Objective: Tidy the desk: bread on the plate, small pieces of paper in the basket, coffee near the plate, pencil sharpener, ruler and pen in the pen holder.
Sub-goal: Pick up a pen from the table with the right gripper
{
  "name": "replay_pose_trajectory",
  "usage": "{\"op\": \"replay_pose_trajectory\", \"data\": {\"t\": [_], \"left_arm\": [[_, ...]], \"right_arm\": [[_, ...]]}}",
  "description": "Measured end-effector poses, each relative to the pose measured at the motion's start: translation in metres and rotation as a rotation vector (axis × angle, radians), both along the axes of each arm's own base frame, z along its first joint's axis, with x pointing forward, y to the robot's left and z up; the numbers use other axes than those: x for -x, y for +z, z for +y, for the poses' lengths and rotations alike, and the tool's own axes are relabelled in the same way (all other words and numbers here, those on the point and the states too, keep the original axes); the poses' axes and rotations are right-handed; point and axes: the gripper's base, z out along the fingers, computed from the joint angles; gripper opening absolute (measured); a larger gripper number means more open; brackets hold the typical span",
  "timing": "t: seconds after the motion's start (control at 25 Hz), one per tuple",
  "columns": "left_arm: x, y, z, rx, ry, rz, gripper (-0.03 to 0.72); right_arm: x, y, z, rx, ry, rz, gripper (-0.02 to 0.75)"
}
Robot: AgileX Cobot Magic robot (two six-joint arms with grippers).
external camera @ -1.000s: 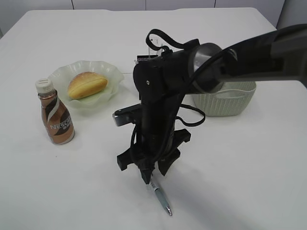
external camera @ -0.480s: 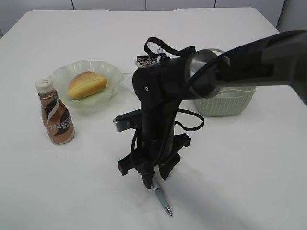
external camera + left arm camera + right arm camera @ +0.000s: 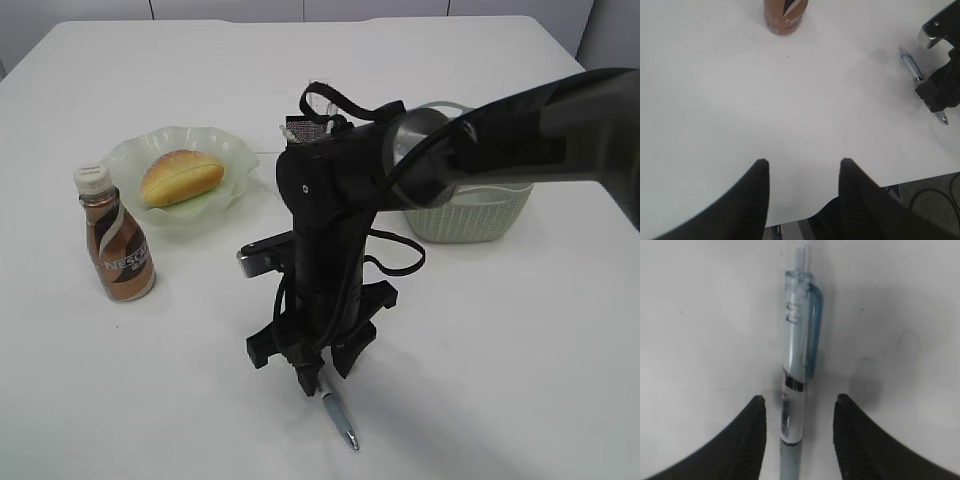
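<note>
What my own arm and the picture edges keep from sight

From outside, my right arm (image 3: pixel 330 250) covers the upper half of the pen (image 3: pixel 338 415), the near left end of the basket (image 3: pixel 470 215) and nearly all of the pen holder (image 3: pixel 305 128) behind it; what the basket holds cannot be made out. My right wrist view cuts the pen's tip end off at the bottom edge. My left wrist view crops the coffee bottle (image 3: pixel 785 16) to its base, with its label too blurred to read.

Pen (image 3: pixel 796 375) between open right gripper (image 3: pixel 799 407) fingers
</note>
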Motion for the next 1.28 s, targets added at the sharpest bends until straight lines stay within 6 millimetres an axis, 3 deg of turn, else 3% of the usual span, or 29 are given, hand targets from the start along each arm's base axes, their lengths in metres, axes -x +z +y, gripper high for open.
{"op": "replay_pose_trajectory", "data": {"t": [0.56, 0.64, 0.84, 1.12, 1.28], "left_arm": [[0.000, 0.000, 0.000, -0.003, 0.000, -0.001, 0.333], [0.000, 0.000, 0.000, -0.003, 0.000, -0.001, 0.333], [0.000, 0.000, 0.000, -0.003, 0.000, -0.001, 0.333], [0.000, 0.000, 0.000, -0.003, 0.000, -0.001, 0.331], [0.000, 0.000, 0.000, -0.003, 0.000, -0.001, 0.329]], "right_arm": [[0.000, -0.007, 0.000, 0.011, 0.000, 0.015, 0.360], [0.000, -0.007, 0.000, 0.011, 0.000, 0.015, 0.330], [0.000, -0.007, 0.000, 0.010, -0.001, 0.016, 0.107], [0.001, -0.006, 0.000, 0.018, 0.000, 0.031, 0.089], [-0.004, 0.006, 0.005, 0.008, 0.003, 0.025, 0.089]]}}
